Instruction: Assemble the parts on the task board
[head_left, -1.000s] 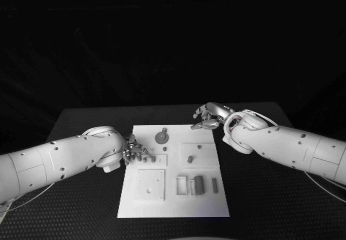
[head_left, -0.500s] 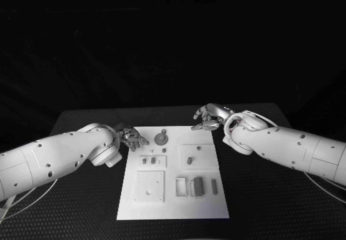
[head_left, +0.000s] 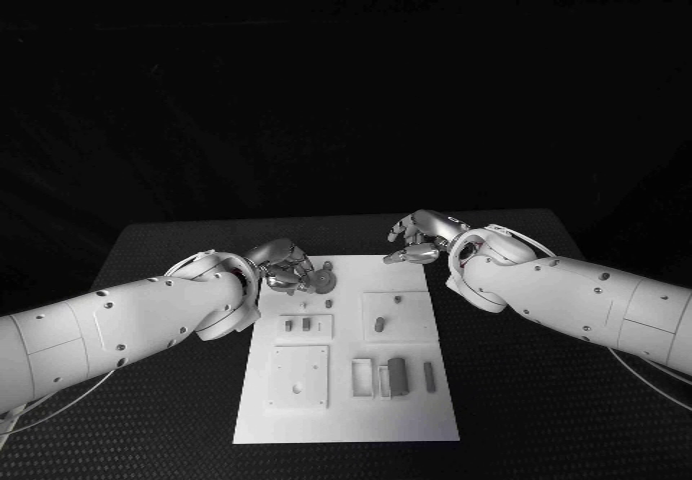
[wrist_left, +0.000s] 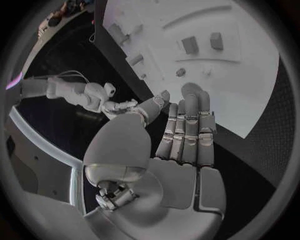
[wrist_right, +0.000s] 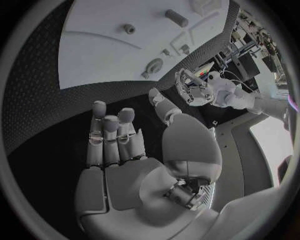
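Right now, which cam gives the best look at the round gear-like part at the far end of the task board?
Head view: the round part lies mostly in view on the task board, just right of the left hand. Right wrist view shows it larger but distorted. In the left wrist view I cannot pick it out with confidence.

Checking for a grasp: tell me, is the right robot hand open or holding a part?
Open: the right robot hand shows a bare palm and bent, parted fingers.

The left hand (head_left: 284, 267) is moving at the round part near the task board's (head_left: 346, 420) far edge, fingers bent. The right hand (head_left: 418, 240) is held open past its far right corner.
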